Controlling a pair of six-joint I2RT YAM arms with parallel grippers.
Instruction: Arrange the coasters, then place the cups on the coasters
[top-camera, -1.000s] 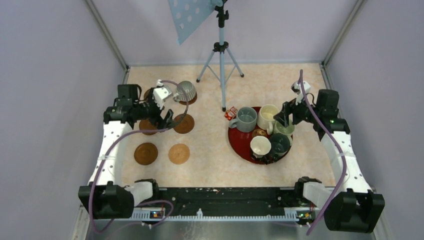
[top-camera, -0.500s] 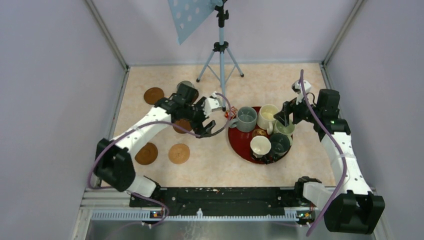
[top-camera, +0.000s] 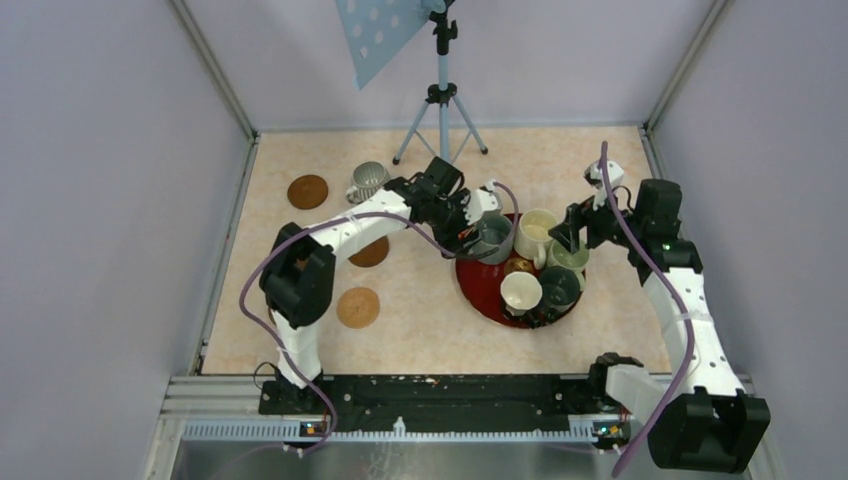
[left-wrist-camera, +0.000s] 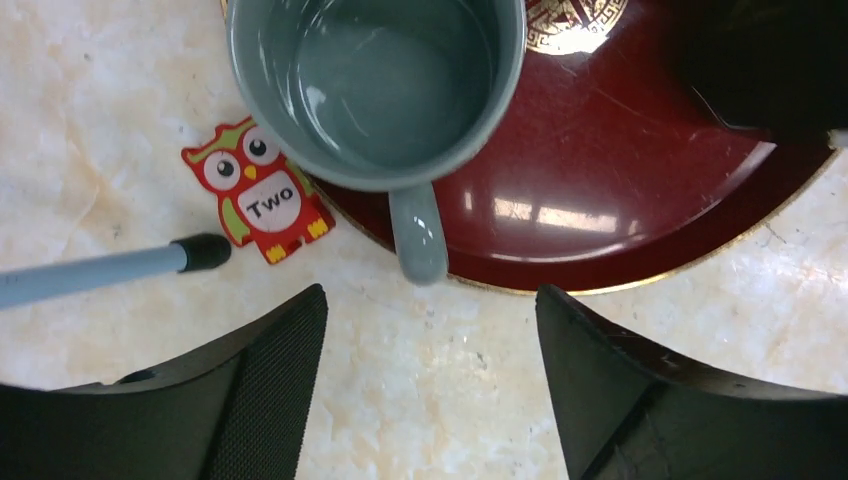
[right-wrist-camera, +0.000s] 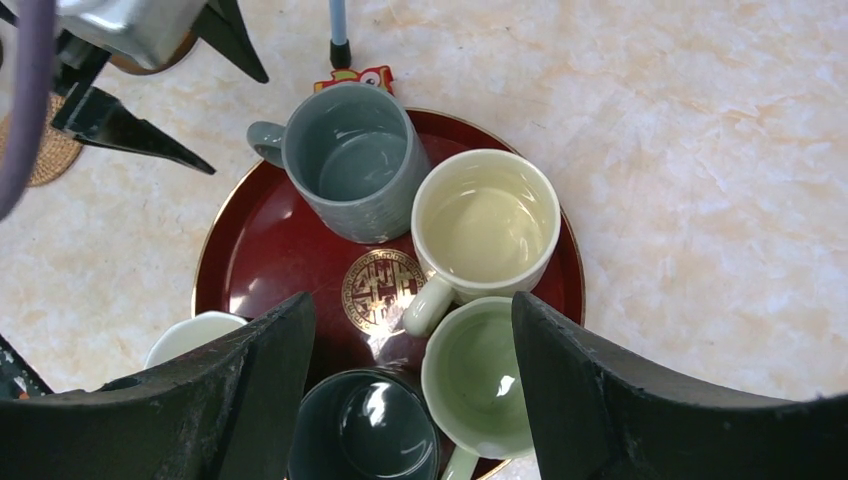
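My left gripper (top-camera: 470, 234) is at the left rim of the red tray (top-camera: 478, 290), open and empty. The grey-green cup (left-wrist-camera: 375, 80) lies just ahead of it, its handle (left-wrist-camera: 420, 235) pointing at the gap between the fingertips (left-wrist-camera: 300, 320). My right gripper (right-wrist-camera: 410, 305) hangs open over the tray, above the cream cup (right-wrist-camera: 485, 220), pale green cup (right-wrist-camera: 480, 380) and dark teal cup (right-wrist-camera: 365, 425). A white cup (top-camera: 521, 292) also stands on the tray. The ribbed grey cup (top-camera: 367, 180) sits on a coaster at the far left. Three bare coasters (top-camera: 307, 191) (top-camera: 370, 250) (top-camera: 358, 307) show.
A light-blue tripod (top-camera: 440, 110) stands at the back centre; one foot (left-wrist-camera: 200, 252) rests beside an owl card (left-wrist-camera: 258, 190) at the tray's left edge. The left arm's elbow (top-camera: 300, 280) hangs over the near-left of the table. Walls close three sides.
The left arm has swung from the coasters on the left across to the tray's left rim, leaving the ribbed cup behind on its coaster. The right arm has not moved.
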